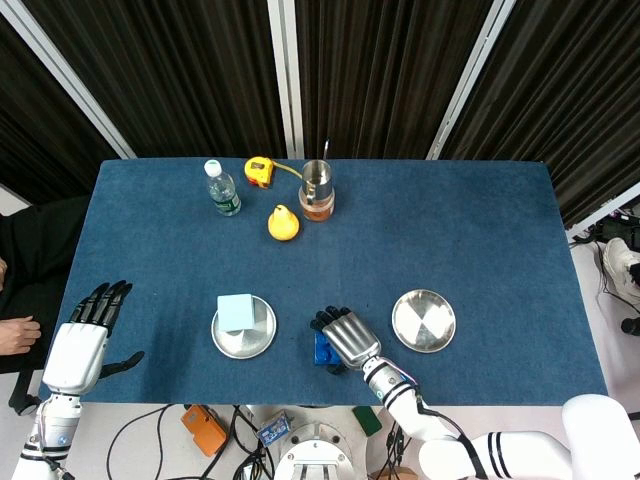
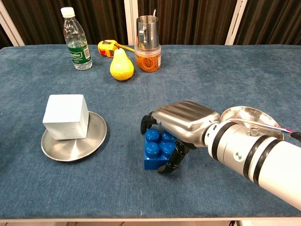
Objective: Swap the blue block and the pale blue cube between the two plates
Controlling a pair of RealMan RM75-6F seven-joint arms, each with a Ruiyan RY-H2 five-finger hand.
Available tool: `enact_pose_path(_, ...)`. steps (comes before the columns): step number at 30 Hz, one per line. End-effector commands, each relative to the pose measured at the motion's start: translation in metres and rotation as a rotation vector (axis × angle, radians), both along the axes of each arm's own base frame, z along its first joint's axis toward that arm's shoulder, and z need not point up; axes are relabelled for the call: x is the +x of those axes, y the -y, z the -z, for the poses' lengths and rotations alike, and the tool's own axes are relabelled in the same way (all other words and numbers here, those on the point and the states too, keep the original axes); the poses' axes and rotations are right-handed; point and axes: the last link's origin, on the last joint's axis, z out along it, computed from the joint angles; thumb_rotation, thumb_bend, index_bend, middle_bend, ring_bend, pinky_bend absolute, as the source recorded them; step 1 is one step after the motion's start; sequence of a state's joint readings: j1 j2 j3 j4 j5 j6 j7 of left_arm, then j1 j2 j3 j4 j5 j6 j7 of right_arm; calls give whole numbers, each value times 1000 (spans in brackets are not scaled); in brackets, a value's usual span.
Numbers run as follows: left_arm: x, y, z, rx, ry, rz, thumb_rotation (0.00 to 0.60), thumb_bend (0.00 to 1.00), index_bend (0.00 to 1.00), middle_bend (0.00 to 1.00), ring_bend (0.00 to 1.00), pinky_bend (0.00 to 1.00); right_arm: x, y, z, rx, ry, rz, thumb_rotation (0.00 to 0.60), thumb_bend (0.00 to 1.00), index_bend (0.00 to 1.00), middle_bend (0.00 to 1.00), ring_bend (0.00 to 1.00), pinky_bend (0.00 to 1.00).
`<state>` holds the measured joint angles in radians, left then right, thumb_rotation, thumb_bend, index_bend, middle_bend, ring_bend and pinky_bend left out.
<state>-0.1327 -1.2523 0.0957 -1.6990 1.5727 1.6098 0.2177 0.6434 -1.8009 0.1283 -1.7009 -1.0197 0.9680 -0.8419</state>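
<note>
A: What's sitting on the table (image 1: 480, 230) rn, biggest first?

B: Two plates near the front edge. Left plate (image 2: 92, 140) is carrying the pale blue cube (image 2: 66, 116), which is sitting toward that plate's left side. Right plate (image 1: 423, 320) is lying bare. Blue block (image 2: 157, 153) is resting on the cloth between them, not on either plate.

A: And the hands?

B: Right hand (image 2: 181, 125) is draping over the block from the right, fingers curling down its far and near sides. Looks like they're touching it, but the block is sitting flat on the table, so I can't tell if the grip is closed yet. Left hand (image 1: 78, 343) is hanging off the left edge of the table, fingers spread, holding nothing.

A: So which step?

B: Prob. grasping the block to carry it to a plate. Cube hasn't been moved off its plate yet, so the swap looks early.

A: Next move?

B: Imo it needs a firm squeeze, then a straight lift before going sideways. Far-side stuff: bottle (image 1: 222, 188), cup (image 1: 317, 190), pear (image 1: 282, 223), tape measure (image 1: 259, 170), all well apart from the action.
</note>
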Motion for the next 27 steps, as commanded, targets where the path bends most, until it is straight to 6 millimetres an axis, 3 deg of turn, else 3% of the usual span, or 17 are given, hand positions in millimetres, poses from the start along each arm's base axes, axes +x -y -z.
enact_pose_path(1, 0, 0, 0, 0, 2, -1, 600, 12, 43, 71, 60, 197, 0, 0, 0, -12, 0, -5, 600, 311, 603, 509, 483, 613)
enact_pose_path(7, 0, 0, -3, 15, 9, 3, 600, 12, 42, 71, 60, 197, 1, 3, -10, -79, 18, -34, 600, 314, 665, 554, 529, 662)
enact_pose_path(12, -2, 1, -5, 22, 21, -5, 600, 12, 43, 71, 60, 197, -8, 15, -38, -179, 29, -34, 600, 314, 682, 566, 539, 671)
enact_pose_path(20, -7, -1, -3, 7, 17, -7, 600, 13, 43, 71, 60, 197, -88, 34, -105, -325, -78, 71, 600, 314, 654, 566, 539, 667)
enact_pose_path(24, -8, -6, 1, -14, 10, -14, 600, 14, 43, 71, 60, 197, -118, 35, -113, -315, -117, 113, 600, 313, 636, 566, 538, 662)
enact_pose_path(27, -7, -8, 3, -20, 8, -15, 600, 14, 43, 71, 60, 197, -129, 33, -111, -288, -120, 129, 600, 314, 541, 543, 496, 638)
